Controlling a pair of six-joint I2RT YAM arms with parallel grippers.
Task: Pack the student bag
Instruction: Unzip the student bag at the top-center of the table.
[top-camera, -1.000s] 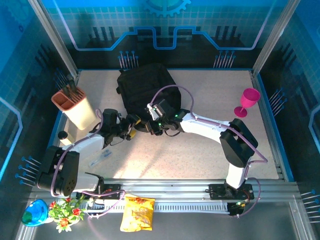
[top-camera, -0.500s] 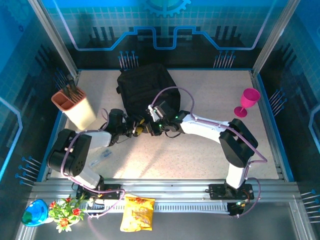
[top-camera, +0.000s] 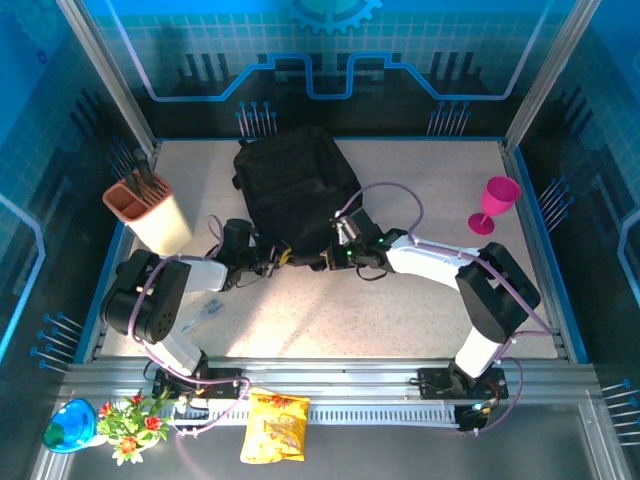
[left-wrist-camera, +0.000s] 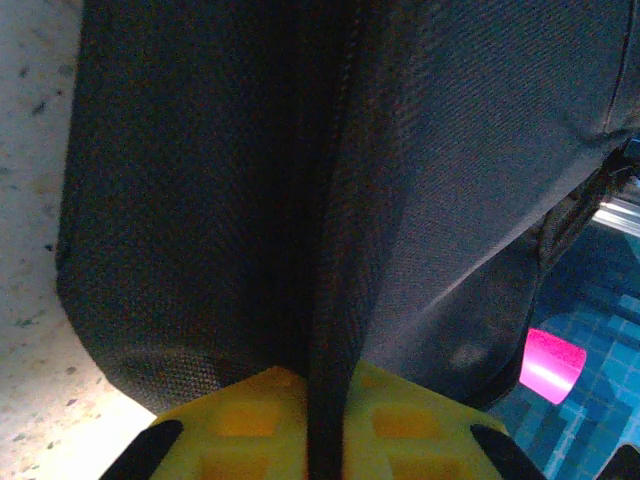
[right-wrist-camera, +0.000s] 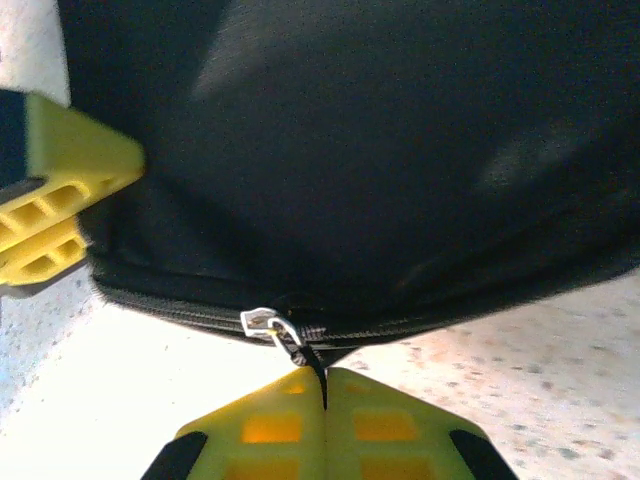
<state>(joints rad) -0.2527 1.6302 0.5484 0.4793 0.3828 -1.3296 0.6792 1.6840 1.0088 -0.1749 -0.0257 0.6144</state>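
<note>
The student bag (top-camera: 295, 185), a big black backpack, lies at the back middle of the table. My left gripper (top-camera: 274, 258) is at its near left corner. In the left wrist view its yellow fingers (left-wrist-camera: 240, 420) are shut on a fold of the bag's fabric (left-wrist-camera: 330, 300). My right gripper (top-camera: 326, 260) is at the bag's near edge. Its fingertips (right-wrist-camera: 270, 420) are shut on the black zipper pull (right-wrist-camera: 312, 362), just below the silver slider (right-wrist-camera: 262, 320). The left gripper's yellow fingers (right-wrist-camera: 60, 200) show to the left in the right wrist view.
A beige holder (top-camera: 150, 215) with dark handles stands at the left edge and a pink goblet (top-camera: 497, 200) at the right. A small clear item (top-camera: 200, 315) lies near the left arm. A yellow snack bag (top-camera: 273, 425), flowers (top-camera: 130, 420) and a blue bowl (top-camera: 70, 425) sit off the table's front.
My left gripper has reached the bag's near left corner and shut on its fabric. My right gripper has moved right along the bag's near edge, still shut.
</note>
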